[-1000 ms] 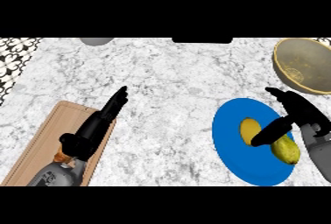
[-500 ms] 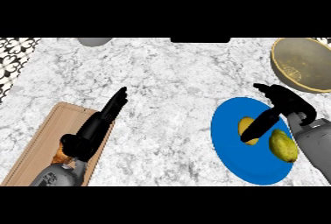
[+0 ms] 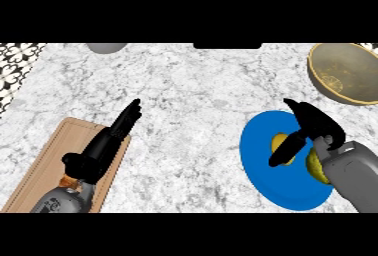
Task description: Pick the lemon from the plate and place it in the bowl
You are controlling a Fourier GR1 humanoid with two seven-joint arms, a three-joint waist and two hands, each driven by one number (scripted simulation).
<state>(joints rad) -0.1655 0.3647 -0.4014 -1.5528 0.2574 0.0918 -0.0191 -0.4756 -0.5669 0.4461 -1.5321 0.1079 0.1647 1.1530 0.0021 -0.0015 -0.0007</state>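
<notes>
- Two yellow fruits lie on the blue plate [image 3: 266, 170].
- Right hand [image 3: 316, 125] hovers above them, fingers relaxed, holding nothing.
- Left hand [image 3: 111, 140] rests open over the cutting board [image 3: 44, 165].
- Bowl [image 3: 347, 70] sits at the far right.

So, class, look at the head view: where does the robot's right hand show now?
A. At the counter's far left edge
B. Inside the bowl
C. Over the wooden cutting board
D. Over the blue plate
D. The right hand hangs over the blue plate, its thumb reaching down across the lemon, while the bowl lies further back and the cutting board lies under the left hand.
</notes>
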